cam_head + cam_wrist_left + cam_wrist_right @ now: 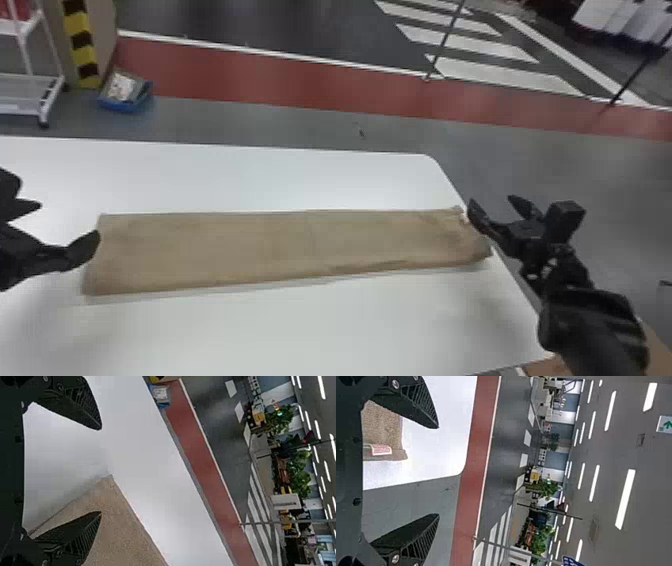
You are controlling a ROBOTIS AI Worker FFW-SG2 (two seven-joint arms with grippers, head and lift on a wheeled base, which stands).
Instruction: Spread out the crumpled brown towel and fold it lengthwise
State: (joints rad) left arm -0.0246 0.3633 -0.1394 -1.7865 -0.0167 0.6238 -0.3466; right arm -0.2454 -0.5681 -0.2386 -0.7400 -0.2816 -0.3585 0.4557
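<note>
The brown towel lies flat on the white table as a long narrow strip running left to right, its right end slightly rumpled. My left gripper is open at the strip's left end. Open too, my right gripper is by the right end, close to the table's side edge. In the left wrist view a towel corner shows behind one finger of the left gripper. Through the right gripper, the right wrist view has the towel's end with a small label. Neither gripper holds cloth.
The white table extends in front of and behind the towel, with its right edge under my right arm. Beyond it on the floor are a blue bin and a white wheeled rack at the back left.
</note>
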